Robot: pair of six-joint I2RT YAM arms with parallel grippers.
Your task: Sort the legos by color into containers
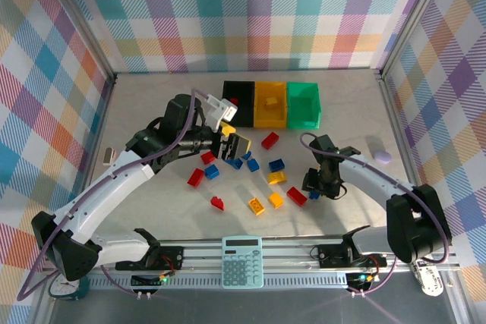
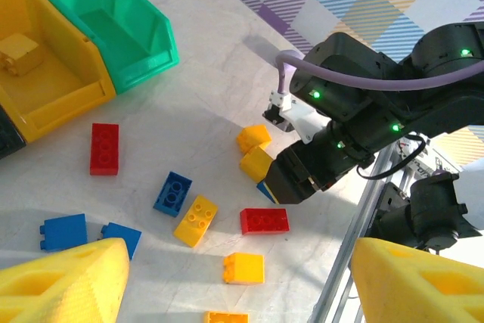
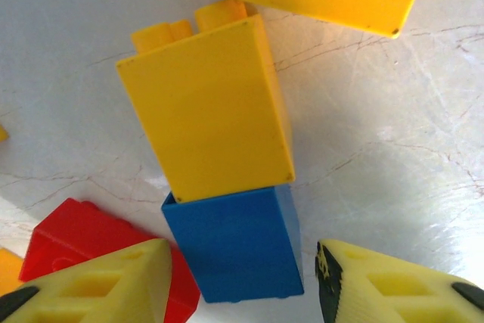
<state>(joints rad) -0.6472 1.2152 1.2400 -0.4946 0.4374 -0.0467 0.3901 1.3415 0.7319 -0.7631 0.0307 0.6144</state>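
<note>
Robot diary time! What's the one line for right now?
left gripper: open, holding nothing | right gripper: open, jaws either side of blue lego beside yellow lego | yellow bin: holds a yellow brick

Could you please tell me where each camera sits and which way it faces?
Top external: above and behind, looking down on the table; left arm, right arm, left gripper, right gripper.
Left wrist: on the left arm, facing across bricks to the green bin and right arm; own fingertips below.
Right wrist: just above the table, facing down at a blue brick between its fingertips.
Shared: top and left wrist both show the green bin.
</note>
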